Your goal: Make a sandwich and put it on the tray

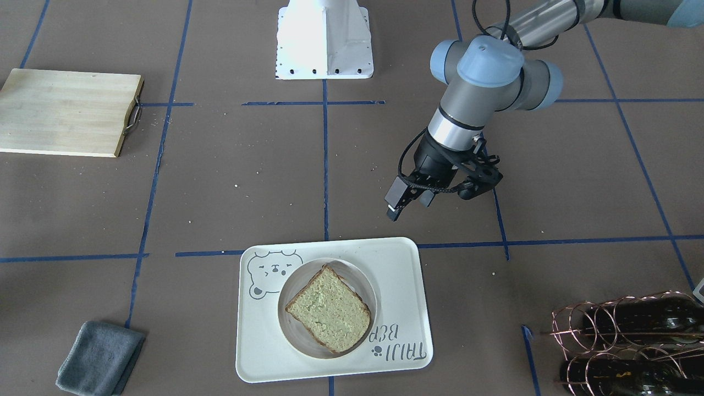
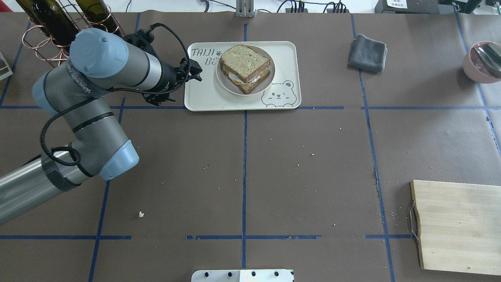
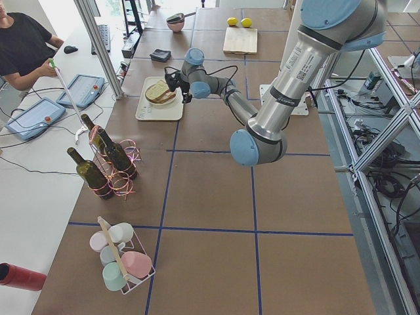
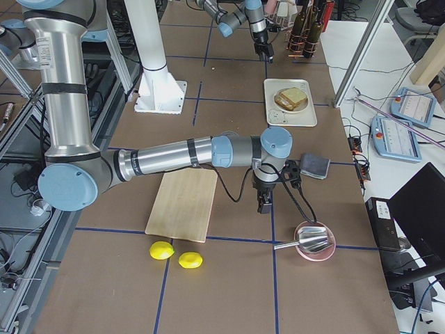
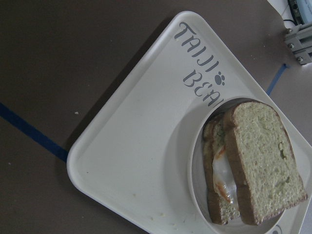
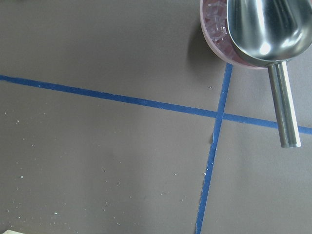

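The sandwich (image 2: 245, 62), two bread slices with a white fried egg (image 5: 222, 170) between them, lies on a small round white plate (image 2: 221, 80). The plate stands on the cream tray (image 2: 199, 94) with the bear drawing. The sandwich (image 1: 329, 309) and tray (image 1: 396, 264) also show in the front view. My left gripper (image 2: 192, 72) hovers just off the tray's lettered end, apart from it, open and empty. It also shows in the front view (image 1: 411, 202). My right gripper (image 4: 264, 202) shows only in the exterior right view, near the pink bowl. I cannot tell whether it is open or shut.
A wooden board (image 2: 458, 227) with a metal handle lies at the near right. A grey cloth (image 2: 368, 53) lies right of the tray. Wine bottles in a copper rack (image 2: 51, 27) stand behind the left arm. A pink bowl with a metal scoop (image 2: 483, 60) sits at the right edge.
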Tool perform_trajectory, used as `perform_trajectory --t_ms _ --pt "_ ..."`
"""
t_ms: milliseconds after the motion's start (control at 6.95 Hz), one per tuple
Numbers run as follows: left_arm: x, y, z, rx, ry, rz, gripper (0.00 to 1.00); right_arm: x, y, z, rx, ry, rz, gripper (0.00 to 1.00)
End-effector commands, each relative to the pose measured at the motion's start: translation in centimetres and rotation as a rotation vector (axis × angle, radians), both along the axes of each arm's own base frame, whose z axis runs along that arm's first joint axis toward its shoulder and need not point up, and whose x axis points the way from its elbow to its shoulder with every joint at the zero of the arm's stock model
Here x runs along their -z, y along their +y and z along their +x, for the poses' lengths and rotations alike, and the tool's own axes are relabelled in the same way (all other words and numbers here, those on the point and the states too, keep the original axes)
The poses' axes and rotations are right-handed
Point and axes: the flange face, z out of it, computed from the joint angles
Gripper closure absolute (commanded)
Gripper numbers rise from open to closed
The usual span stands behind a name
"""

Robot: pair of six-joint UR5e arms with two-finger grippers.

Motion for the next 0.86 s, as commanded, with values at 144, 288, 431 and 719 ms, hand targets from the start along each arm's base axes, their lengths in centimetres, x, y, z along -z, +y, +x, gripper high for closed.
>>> perform_trajectory --t_ms 144,288,431,719 --pt "-4.3 -1.8 -12.6 -0.262 -0.388 0.342 0.00 -0.1 0.0 0.1 -0.004 -0.005 -0.003 0.00" --pt "-7.9 -1.8 -17.0 -0.307 -0.466 0.398 0.00 -0.2 0.0 0.2 -0.006 -0.009 -0.007 0.00" --pt "-11.9 -1.8 -22.2 -0.425 -0.476 0.453 0.00 -0.3 0.0 0.2 -0.005 -0.009 -0.009 0.00" --pt "-19.4 -1.9 -33.9 -0.533 -0.497 0.520 0.00 -0.4 0.1 0.6 -0.015 -0.012 -0.012 0.00"
